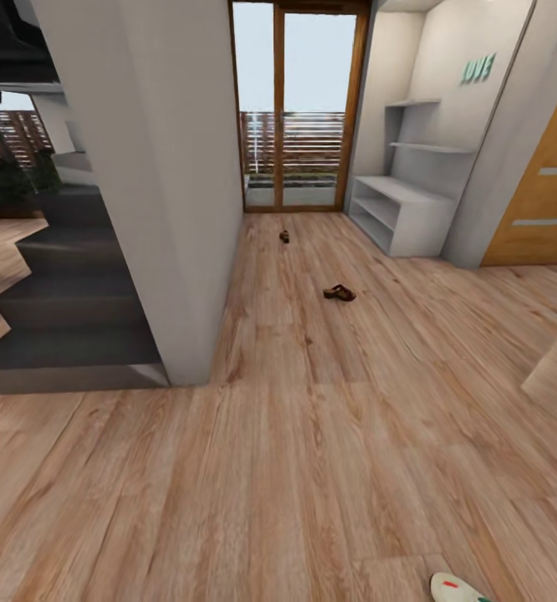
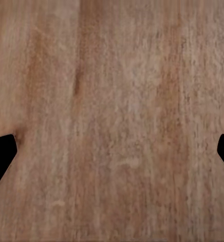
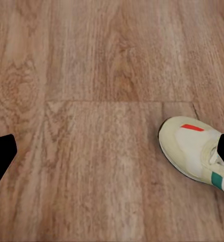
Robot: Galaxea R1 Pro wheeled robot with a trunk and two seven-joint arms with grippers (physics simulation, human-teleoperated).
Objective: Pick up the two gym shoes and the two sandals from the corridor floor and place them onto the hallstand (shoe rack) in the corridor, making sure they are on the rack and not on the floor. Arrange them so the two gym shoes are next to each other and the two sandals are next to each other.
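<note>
My right gripper (image 3: 112, 156), fingers spread wide and empty, hangs over the wood-plank floor (image 3: 92, 75) beside a cream-white green-striped sneaker (image 3: 195, 148), seemingly for grasping it.

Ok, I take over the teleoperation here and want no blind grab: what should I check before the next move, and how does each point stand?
1. Right gripper open: ok, fingertips wide apart, nothing between them.
2. Left gripper free: ok, open over bare corridor floor.
3. Gym shoe within the right gripper's span: not ok, it lies off to one side by one fingertip.
4. Second gym shoe located: cannot tell.
5. Sandals found: ok, near sandal and far sandal lie apart on the floor.
6. Hallstand tiers free: ok, no shoes on it.
</note>
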